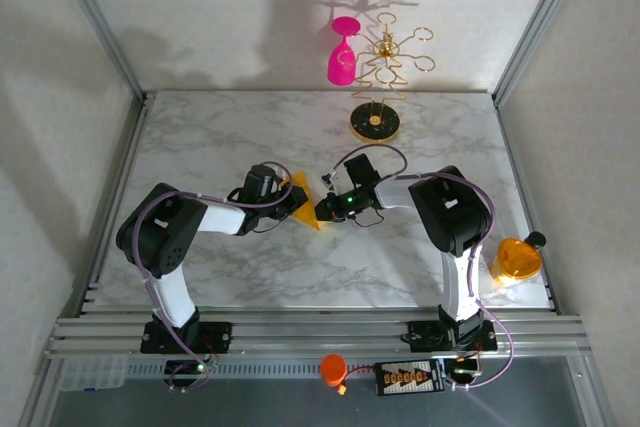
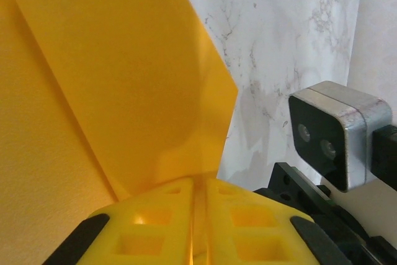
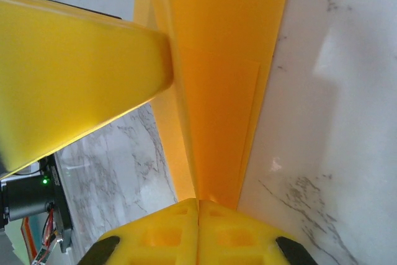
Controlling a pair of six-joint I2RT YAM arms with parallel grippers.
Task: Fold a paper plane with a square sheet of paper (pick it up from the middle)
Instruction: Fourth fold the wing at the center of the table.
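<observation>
The square sheet of paper [image 1: 310, 217] is orange-yellow and folded into a layered, pointed paper plane shape, held just above the marble table [image 1: 220, 137] at its middle. My left gripper [image 1: 288, 192] is part open on the paper's left edge. In the left wrist view the sheet [image 2: 124, 79] fans up from the part-open left gripper [image 2: 200, 181]. My right gripper [image 1: 323, 209] is shut on the opposite side. In the right wrist view the creased layers [image 3: 217, 60] run straight out of the shut right gripper [image 3: 198, 202], with a left finger [image 3: 74, 72] pressing the paper from the left.
A gold stand [image 1: 375, 122] with a hanging pink wine glass [image 1: 342, 57] stands at the back centre-right. A round orange translucent disc [image 1: 515, 259] sits at the right table edge. An orange cap [image 1: 333, 367] lies on the front rail. Frame posts border both sides.
</observation>
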